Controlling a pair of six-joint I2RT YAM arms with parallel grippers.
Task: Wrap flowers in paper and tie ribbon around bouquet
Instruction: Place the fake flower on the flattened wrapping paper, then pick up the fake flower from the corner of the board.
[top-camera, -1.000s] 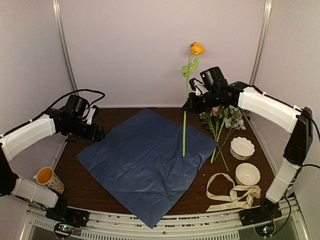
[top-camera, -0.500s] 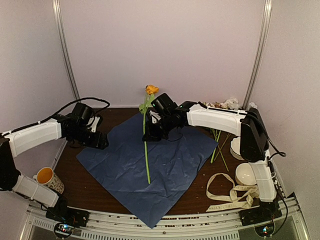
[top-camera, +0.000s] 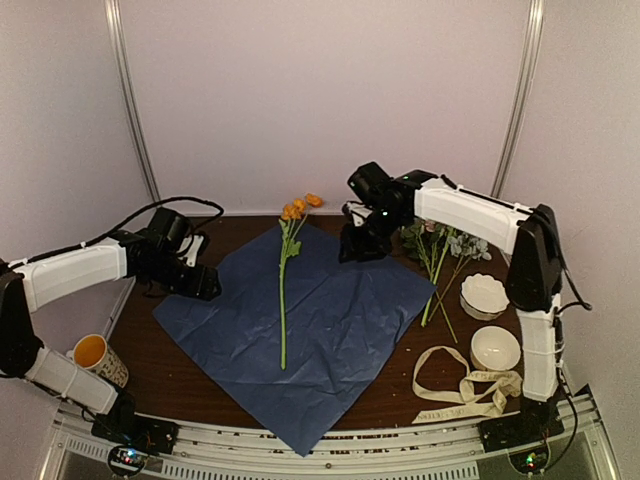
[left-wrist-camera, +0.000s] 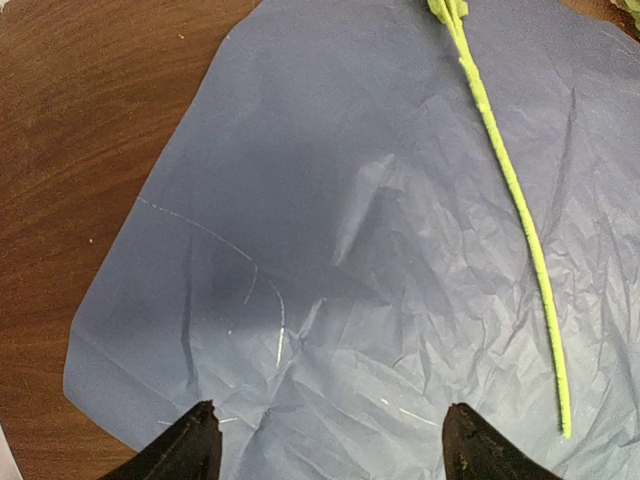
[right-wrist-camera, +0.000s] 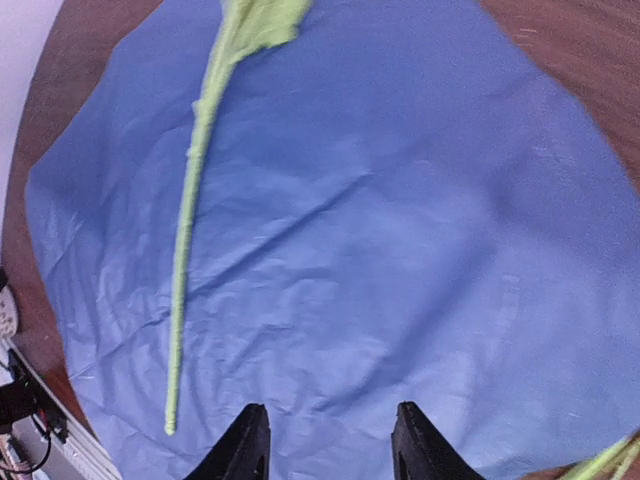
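Black right end effector (right-wrist-camera: 327, 418), jaws apart, well above paper (top-camera: 340, 310).

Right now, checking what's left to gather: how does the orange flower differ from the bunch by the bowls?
The orange flower lies on the paper; the bunch lies beside it on the table. The flower blooms orange; the bunch pink and pale blue. Both have green stems.

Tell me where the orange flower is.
In the top view, the orange flower lies along the middle of the blue paper; the other flowers lie to its right.
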